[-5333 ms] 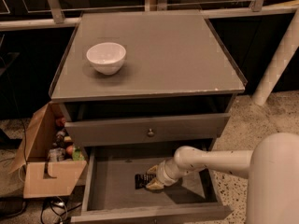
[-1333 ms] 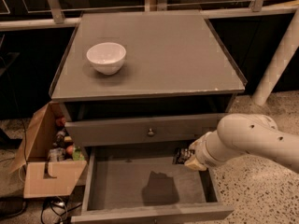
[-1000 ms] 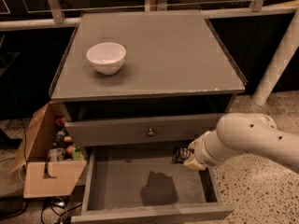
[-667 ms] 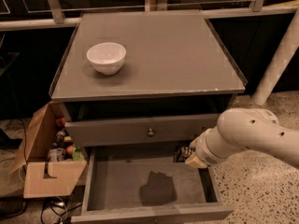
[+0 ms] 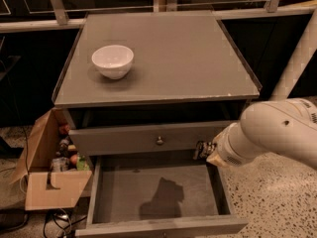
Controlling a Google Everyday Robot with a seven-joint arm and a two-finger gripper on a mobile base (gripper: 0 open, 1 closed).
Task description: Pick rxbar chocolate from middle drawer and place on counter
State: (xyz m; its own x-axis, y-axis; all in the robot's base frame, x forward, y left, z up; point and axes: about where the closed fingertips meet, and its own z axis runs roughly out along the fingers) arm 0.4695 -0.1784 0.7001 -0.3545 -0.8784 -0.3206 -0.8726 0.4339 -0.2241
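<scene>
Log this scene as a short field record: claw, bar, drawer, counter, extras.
claw: white robot arm's claw, over the open drawer's right rear corner, beside the knobbed drawer front
bar: small flat black wrapped bar, at the claw's tip, off the drawer floor
drawer: wide shallow grey wooden drawer, open; floor shows only a shadow
counter: large flat grey cabinet top, bar not on it
bowl: round white bowl, on the counter's left
floor: open cardboard box, left of the cabinet
</scene>
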